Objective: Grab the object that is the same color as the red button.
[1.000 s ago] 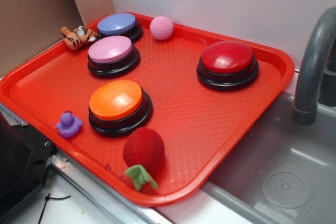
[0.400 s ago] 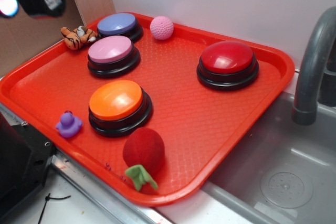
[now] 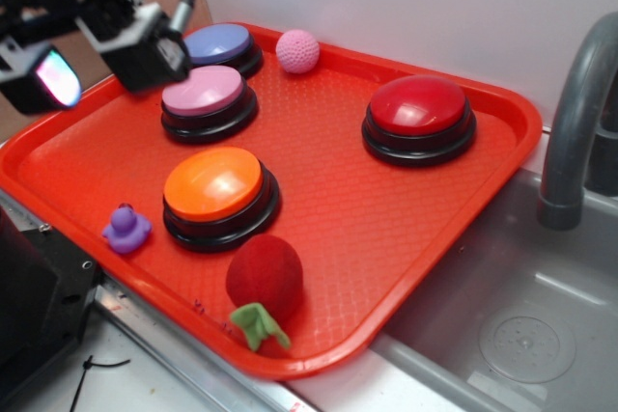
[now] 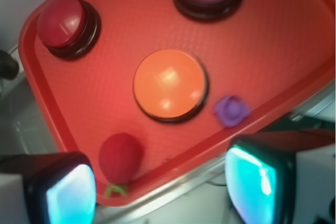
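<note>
The fuzzy dark red plush ball (image 3: 266, 275) with its green felt leaf (image 3: 257, 324) lies at the front edge of the red tray (image 3: 406, 238). It also shows in the wrist view (image 4: 120, 156), low and left of centre. The red button (image 3: 419, 116) on its black base stands at the tray's back right, and at the top left of the wrist view (image 4: 65, 23). My gripper (image 3: 97, 50) hangs high over the tray's left side, far from the ball. Its jaws are wide apart and empty, with glowing pads (image 4: 256, 179).
On the tray also stand an orange button (image 3: 218, 194), a pink button (image 3: 207, 99) and a blue-purple button (image 3: 222, 45). A pink knitted ball (image 3: 297, 50) and a purple duck (image 3: 126, 229) lie there too. A grey sink (image 3: 521, 315) and faucet (image 3: 577, 123) are at right.
My gripper has come into the exterior view from the upper left and moved down and right over the tray's left side, now hiding the toy tiger. The objects have not moved.
</note>
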You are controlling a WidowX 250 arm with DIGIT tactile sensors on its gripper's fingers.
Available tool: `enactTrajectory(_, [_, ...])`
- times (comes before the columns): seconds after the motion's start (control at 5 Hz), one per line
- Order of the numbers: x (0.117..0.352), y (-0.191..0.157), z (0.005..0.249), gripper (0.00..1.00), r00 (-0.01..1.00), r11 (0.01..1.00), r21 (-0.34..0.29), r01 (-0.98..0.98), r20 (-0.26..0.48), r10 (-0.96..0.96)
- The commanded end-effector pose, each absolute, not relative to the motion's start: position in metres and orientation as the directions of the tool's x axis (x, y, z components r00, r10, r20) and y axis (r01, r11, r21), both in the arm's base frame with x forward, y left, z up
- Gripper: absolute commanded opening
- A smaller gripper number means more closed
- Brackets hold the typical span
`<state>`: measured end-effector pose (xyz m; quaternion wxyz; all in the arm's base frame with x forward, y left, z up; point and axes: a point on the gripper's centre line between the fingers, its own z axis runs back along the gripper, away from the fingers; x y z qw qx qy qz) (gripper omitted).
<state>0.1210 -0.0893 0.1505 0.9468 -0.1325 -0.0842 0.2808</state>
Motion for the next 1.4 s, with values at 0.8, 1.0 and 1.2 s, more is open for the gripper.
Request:
enactTrajectory(0.8, [0.151,-0.168,0.043,1.00,0.809,0.778,-0.257,-0.573,-0.025,0.588])
enactTrajectory(1.0, [0.151,-0.168,0.033,1.00,0.799,0.778,-0.217,-0.590,-0.020,0.601])
enactTrajectory(1.2, [0.152,-0.165,0.034,0.00,0.785,0.768,-0.213,-0.604,0.010,0.620])
